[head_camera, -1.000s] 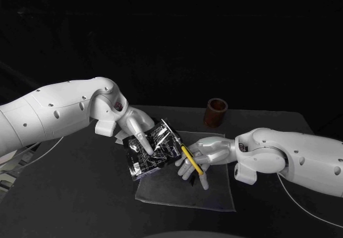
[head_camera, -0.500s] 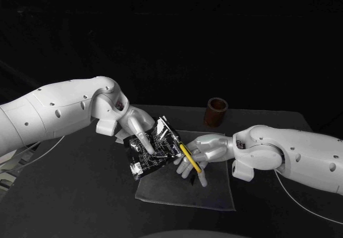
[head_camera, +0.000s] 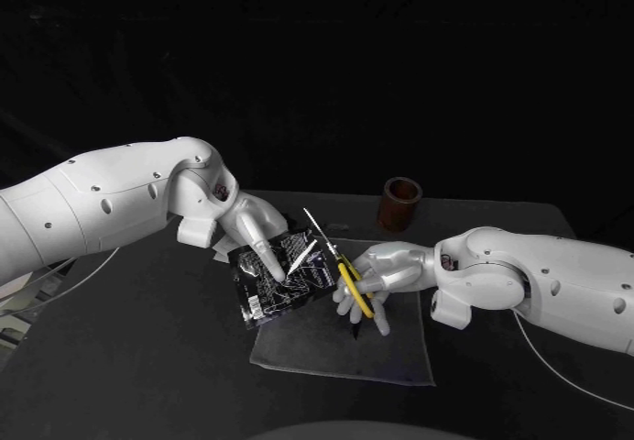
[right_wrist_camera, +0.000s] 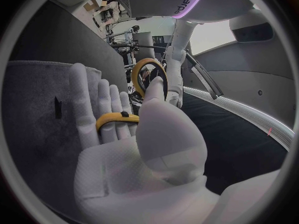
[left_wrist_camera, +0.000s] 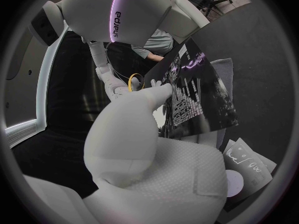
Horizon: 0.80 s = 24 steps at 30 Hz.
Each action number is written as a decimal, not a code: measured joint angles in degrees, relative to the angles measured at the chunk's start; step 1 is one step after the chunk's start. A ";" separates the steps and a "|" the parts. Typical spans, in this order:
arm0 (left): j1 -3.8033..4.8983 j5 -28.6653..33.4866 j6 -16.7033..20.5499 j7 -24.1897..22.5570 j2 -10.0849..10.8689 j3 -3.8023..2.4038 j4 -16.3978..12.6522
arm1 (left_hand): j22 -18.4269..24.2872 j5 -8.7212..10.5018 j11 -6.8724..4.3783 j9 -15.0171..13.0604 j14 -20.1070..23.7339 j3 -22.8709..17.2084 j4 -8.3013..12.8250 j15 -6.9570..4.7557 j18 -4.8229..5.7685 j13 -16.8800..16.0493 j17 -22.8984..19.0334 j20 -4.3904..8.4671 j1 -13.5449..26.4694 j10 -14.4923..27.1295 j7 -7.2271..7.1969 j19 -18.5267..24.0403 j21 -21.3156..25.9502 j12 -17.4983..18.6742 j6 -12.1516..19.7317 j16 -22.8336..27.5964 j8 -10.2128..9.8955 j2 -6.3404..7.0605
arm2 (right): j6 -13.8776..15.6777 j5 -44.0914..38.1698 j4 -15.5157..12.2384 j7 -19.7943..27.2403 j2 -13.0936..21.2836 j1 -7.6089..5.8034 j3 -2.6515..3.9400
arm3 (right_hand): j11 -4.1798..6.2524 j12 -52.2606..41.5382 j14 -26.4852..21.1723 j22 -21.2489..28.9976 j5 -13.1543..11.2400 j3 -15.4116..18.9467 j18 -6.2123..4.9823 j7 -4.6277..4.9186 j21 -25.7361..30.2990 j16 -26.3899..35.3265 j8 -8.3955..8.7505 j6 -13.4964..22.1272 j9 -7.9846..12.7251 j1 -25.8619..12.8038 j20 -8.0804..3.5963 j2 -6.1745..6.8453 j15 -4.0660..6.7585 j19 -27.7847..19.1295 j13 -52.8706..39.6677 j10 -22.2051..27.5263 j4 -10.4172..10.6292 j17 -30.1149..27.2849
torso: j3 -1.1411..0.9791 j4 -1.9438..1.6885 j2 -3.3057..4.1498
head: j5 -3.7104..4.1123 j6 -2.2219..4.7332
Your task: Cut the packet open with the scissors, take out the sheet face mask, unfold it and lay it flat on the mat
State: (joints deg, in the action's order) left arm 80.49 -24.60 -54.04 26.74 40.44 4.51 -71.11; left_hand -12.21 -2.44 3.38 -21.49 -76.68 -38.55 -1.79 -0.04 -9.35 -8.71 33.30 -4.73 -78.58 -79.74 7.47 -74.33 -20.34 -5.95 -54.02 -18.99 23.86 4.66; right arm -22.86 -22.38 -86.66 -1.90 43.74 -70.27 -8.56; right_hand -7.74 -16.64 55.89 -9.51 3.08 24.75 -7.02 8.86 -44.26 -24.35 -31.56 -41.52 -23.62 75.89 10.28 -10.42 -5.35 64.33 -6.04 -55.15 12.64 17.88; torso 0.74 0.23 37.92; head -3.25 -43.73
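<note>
Grey mat [head_camera: 346, 353] lies nearest on the black table [head_camera: 132, 367]. Over it the right hand [head_camera: 377, 280] grips yellow-handled scissors [head_camera: 346, 275], blades aimed at 11 o'clock. At its 9 o'clock the left hand [head_camera: 254, 234] pinches the dark packet [head_camera: 280, 282] (held tilted, off the mat). A brown cup [head_camera: 400, 205] stands farthest, at 1 o'clock

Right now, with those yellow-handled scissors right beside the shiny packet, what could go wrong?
The left hand holds the glossy black foil packet tilted up with its fingers, over the grey mat, so the packet may twist or slip once the blades press on it. The yellow-handled scissors in the right hand sit close to the packet's edge. A cut placed too far in could nick the mask inside, which is hidden.
</note>
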 measured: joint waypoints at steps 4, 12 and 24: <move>-0.01 0.00 0.00 0.13 -0.07 0.01 0.02 | -0.08 0.07 0.00 0.00 0.00 -0.03 0.03 0.01 -0.02 0.00 0.14 0.00 0.00 0.00 -0.03 0.00 0.00 0.00 -0.03 0.00 -0.14 0.00 | 0.84 -0.41 -0.07 0.00 0.08 -0.01 0.01 | -0.01 -1.15 0.24 -0.04 -0.09 0.25 1.88 -0.02 0.00 -2.12 -0.41 -0.07 -0.86 1.04 -2.06 -1.04 0.15 2.06 -1.48 -0.07 -0.25 2.19 | -0.07 0.04 0.00 | -0.09 -0.22; 0.04 0.03 0.00 0.34 -0.31 0.01 0.23 | -0.07 -0.14 0.00 0.00 0.13 -0.09 0.09 -0.12 -0.07 0.00 0.14 -0.01 0.00 0.00 -0.14 0.01 0.00 0.00 -0.10 0.00 0.07 0.00 | 3.10 -1.26 -0.24 0.00 0.13 -0.03 -0.02 | 0.04 -4.63 0.86 -2.77 -0.08 0.29 4.92 0.02 -4.68 -4.26 -3.07 -0.19 -5.52 0.96 -5.67 -1.13 0.16 5.67 -5.76 -0.58 -1.28 7.78 | -0.10 0.02 0.00 | -0.21 -0.51; 0.07 0.12 0.10 0.40 -0.34 -0.02 0.36 | -0.07 -0.13 0.00 0.00 0.14 -0.09 0.09 -0.12 -0.14 0.00 0.19 -0.02 0.00 0.00 -0.24 0.02 0.00 0.00 0.01 0.00 0.07 0.00 | 4.50 -2.89 0.09 -1.96 1.19 -0.31 -0.09 | 0.03 2.49 1.01 -4.88 0.03 0.28 5.26 0.03 -6.39 -5.19 3.35 -0.60 -8.65 0.94 -2.18 -1.28 0.18 1.69 -6.11 -0.60 -1.27 11.11 | 0.02 -0.04 0.00 | -0.10 -0.42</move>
State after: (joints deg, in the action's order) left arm 80.56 -24.48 -53.94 27.14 40.10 4.49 -70.75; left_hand -12.27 -2.58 3.38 -21.48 -76.55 -38.64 -1.70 -0.16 -9.49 -8.71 33.49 -4.75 -78.59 -79.74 7.22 -74.32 -20.34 -5.95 -54.01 -18.99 23.93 4.66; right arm -18.36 -25.26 -86.57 -3.86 44.93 -70.58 -8.64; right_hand -7.70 -14.15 56.91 -14.38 3.11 25.03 -1.76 8.89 -50.65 -29.54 -28.21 -42.11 -32.27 76.83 8.10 -11.70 -5.18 66.02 -12.14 -55.74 11.37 29.00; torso 0.75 0.19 37.92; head -3.35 -44.15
